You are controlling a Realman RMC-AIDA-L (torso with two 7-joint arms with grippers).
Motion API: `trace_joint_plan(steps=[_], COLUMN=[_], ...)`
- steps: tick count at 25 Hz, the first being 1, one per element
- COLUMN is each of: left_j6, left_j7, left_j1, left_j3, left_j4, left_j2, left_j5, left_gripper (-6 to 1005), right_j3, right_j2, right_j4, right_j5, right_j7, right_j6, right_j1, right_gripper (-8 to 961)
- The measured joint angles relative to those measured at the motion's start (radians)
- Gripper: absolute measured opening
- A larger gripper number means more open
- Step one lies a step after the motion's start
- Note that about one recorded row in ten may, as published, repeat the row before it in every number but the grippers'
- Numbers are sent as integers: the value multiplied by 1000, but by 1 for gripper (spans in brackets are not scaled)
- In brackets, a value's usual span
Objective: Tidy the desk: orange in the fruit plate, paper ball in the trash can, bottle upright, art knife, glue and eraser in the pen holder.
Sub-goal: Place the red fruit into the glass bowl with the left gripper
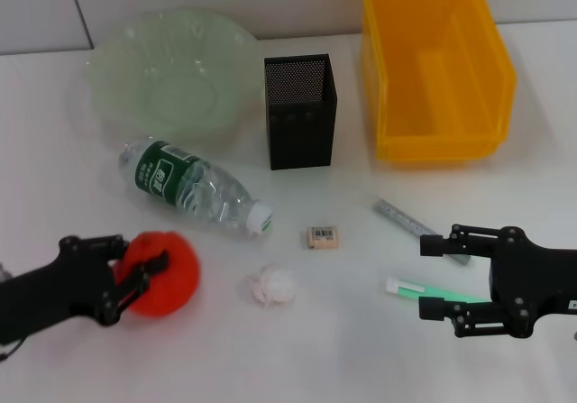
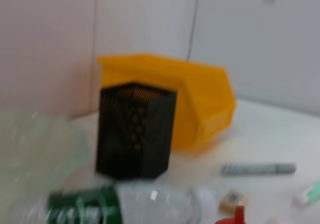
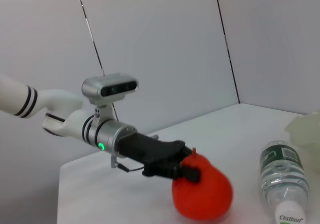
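While clamped on the orange [image 1: 162, 274] at the near left of the worktop [image 1: 54, 178], left hand [image 1: 137, 277] with fingers pressed into the fruit's left flank; hold looks shallow. Likely step: carrying it to the fruit plate [image 1: 171, 74] at the far left. Risk here: round fruit rolling out of a side grip on the lift. Lying right in that path, bottle [image 1: 194, 187] on its side, between orange and plate, so a low carry could knock it rolling. Further right: paper ball [image 1: 273, 286] just beside the orange, eraser [image 1: 323, 236], and pen holder [image 1: 300, 112] standing behind. Then art knife [image 1: 416, 225] and glue [image 1: 433, 290], both close under the right hand [image 1: 444, 277], which hovers spread wide, gripping nothing; any drop there could nudge either. Trash can [image 1: 437, 65] far right, close beside the pen holder.
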Motion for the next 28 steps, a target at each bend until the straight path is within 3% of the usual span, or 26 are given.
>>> trace_joint_plan(steps=[4,7,14,15,16,20,25,28], left_j6=[8,-50,-280,-376,-376,-581,-737,-789], left_j7=[-12,-21,-54,-59,-59,-56,-18,5], left_j1=[-49,-142,-271,-316,-316,-429,-520,-539], left_j3=[1,-10,-19,-19,-19,-20,-12,0], left_j4=[-1,-8,-12,-19,-19,-78,-144,-153], left_j2=[-3,-3,-3,-3,-3,0,-2,-5], left_j5=[-65,-184,-283,-298,-298,-300,-291,-292], left_gripper=[280,180,129,124,120,102,71,61], right_j3=[0,0,0,0,0,0,0,-8], right_j2=[0,0,0,0,0,0,1,1], right_j4=[0,0,0,0,0,1,6,6], right_j5=[1,2,-1,-1,-1,-1,-2,-2], right_j7=[1,3,5,5,5,5,6,7], right_j6=[-1,-3,-4,-5,-5,-5,-4,-4], right_j1=[4,11,18,21,21,31,41,45], right_gripper=[791,791,791,792,792,792,792,792])
